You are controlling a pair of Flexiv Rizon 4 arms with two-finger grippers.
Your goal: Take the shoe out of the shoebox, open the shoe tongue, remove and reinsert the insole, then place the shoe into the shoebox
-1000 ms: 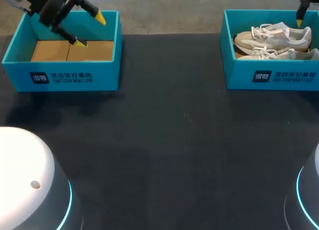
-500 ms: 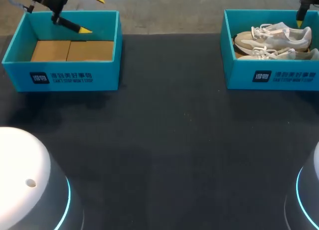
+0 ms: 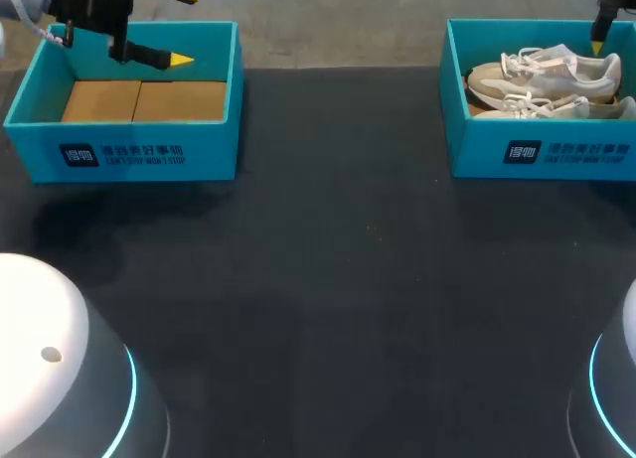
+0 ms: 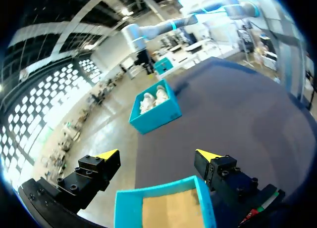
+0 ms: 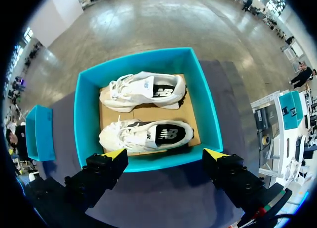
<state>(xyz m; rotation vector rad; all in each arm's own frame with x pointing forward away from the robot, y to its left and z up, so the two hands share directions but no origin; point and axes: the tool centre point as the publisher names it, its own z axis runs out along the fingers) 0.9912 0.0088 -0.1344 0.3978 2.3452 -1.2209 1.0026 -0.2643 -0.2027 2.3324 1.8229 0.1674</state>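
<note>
Two white sneakers lie side by side on cardboard in the teal shoebox (image 3: 542, 155) at the table's far right: one shoe (image 5: 143, 92) further in, the other shoe (image 5: 148, 134) nearer my fingers. My right gripper (image 5: 166, 154) hangs open above that box's near wall, holding nothing. In the head view one of its yellow fingertips (image 3: 597, 47) shows at the box's back edge. A second teal shoebox (image 3: 119, 140) at the far left holds only cardboard. My left gripper (image 3: 182, 26) hovers open and empty over its back wall, looking across the table toward the shoes' box (image 4: 153, 109).
Dark table surface (image 3: 338, 279) stretches between the two boxes and toward the front. The rounded white bases of my arms (image 3: 60, 379) stand at the front corners. The left shoebox (image 5: 39, 134) shows far off in the right wrist view.
My left gripper has risen and drawn back toward the far left over the empty box, turning as it went. The right gripper and both shoes stayed still.
</note>
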